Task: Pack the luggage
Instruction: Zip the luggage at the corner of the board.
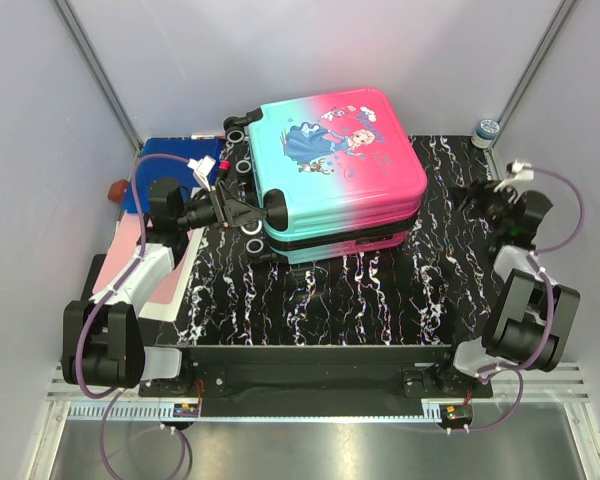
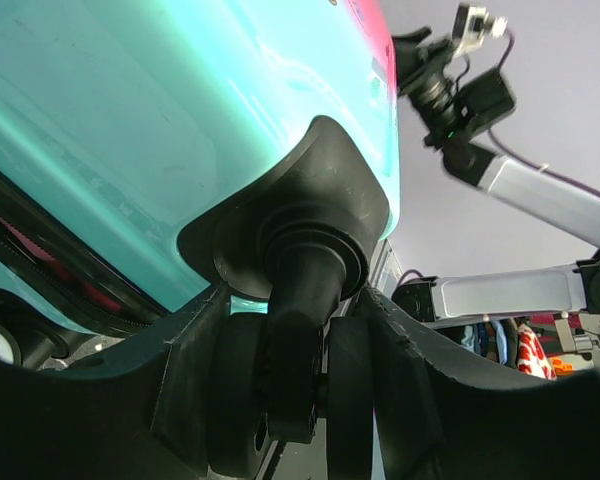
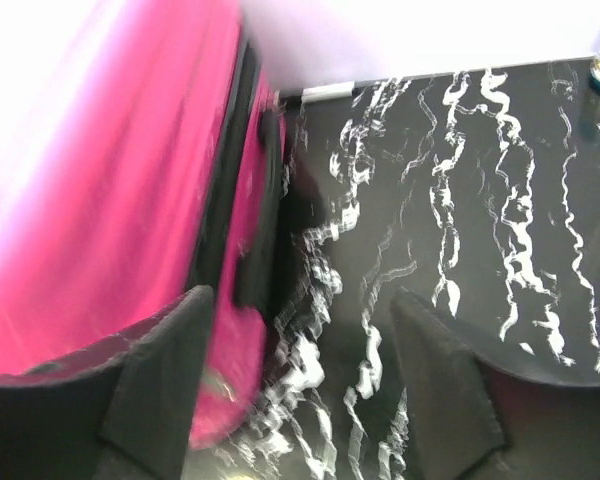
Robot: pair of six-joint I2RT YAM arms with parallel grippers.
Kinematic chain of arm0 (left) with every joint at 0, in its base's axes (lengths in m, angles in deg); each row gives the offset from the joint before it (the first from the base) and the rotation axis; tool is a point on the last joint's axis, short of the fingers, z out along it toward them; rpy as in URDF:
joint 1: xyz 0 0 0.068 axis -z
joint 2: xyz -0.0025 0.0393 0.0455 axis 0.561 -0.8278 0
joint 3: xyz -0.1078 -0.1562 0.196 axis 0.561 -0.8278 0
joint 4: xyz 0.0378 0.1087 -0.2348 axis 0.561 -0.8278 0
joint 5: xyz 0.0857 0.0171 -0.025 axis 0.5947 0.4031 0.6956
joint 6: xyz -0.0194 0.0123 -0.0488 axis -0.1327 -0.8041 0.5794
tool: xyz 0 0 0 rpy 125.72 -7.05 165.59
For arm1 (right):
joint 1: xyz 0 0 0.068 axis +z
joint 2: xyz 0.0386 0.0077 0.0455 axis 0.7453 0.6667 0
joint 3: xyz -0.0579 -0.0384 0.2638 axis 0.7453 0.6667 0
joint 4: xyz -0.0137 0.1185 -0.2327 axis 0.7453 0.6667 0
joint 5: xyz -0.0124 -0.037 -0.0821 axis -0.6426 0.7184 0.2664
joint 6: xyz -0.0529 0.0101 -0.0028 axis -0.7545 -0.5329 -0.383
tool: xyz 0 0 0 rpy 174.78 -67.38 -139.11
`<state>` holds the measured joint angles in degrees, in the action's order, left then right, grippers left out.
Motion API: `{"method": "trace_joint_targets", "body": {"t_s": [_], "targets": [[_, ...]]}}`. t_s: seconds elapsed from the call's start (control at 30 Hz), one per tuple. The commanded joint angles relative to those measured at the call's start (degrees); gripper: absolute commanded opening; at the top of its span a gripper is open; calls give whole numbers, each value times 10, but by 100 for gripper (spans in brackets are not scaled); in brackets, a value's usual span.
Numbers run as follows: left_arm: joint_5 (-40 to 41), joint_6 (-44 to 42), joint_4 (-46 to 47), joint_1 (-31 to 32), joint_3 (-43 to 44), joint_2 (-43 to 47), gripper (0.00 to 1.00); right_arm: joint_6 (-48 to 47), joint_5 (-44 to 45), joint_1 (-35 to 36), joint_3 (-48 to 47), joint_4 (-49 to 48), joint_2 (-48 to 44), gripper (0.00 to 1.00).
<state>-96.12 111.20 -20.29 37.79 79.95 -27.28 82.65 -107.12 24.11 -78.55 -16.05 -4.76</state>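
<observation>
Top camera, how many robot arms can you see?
2. The left arm reaches to the wheeled end of the luggage; the right arm stands by the right edge of the table, apart from the luggage. None seems hidden.

Luggage (image 1: 335, 170) lay flat on the table (image 1: 400, 300), wheel end to the left, where the left gripper (image 1: 263, 212) straddled a wheel. Right gripper (image 1: 468, 196) sat well off right. Folder (image 1: 175, 160) back-left, jar (image 1: 487, 130) in the far-right corner.
</observation>
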Motion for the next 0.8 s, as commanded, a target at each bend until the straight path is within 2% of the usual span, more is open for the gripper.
{"method": "trace_joint_targets", "body": {"t_s": [0.0, 0.13, 0.23, 0.27, 0.47, 0.6, 0.77], "targets": [[11, -12, 18, -7, 21, 17, 0, 211, 62, 3, -112, 174, -9, 70], [13, -7, 17, -7, 20, 17, 0, 307, 80, 23, -105, 223, -46, 69], [15, -4, 17, -7, 19, 17, 0, 372, 168, 61, -102, 293, -73, 72], [16, -3, 17, -7, 18, 17, 0, 432, 206, 68, -97, 307, -79, 72], [17, 0, 19, -7, 15, 18, 0, 557, 334, 122, -42, 329, -79, 72], [15, 10, 32, -7, 11, 17, 0, 623, 361, 121, 2, 322, -77, 73], [11, 25, 48, -7, 6, 9, 0, 673, 328, 122, 2, 301, -24, 72]]}}
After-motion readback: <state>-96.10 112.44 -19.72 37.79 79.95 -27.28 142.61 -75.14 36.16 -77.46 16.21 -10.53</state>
